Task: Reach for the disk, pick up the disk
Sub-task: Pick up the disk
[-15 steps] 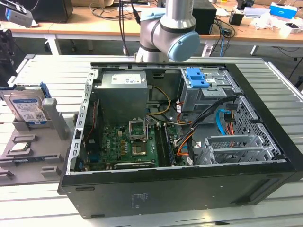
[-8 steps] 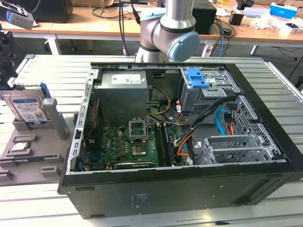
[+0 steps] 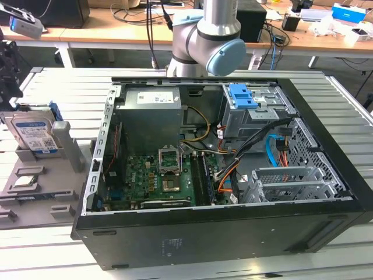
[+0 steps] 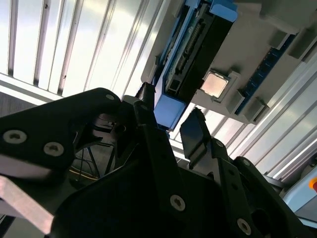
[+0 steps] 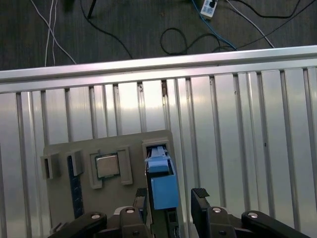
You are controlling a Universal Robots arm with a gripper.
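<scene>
Black hand [image 5: 170, 192] facing down, fingers [image 5: 200, 194] parted (two), grey arm [image 3: 201, 35] bent

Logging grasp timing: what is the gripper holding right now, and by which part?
Nothing yet. The gripper, open, straddles the blue-railed end of the disk standing in its grey holder; a gap shows beside one finger.
</scene>
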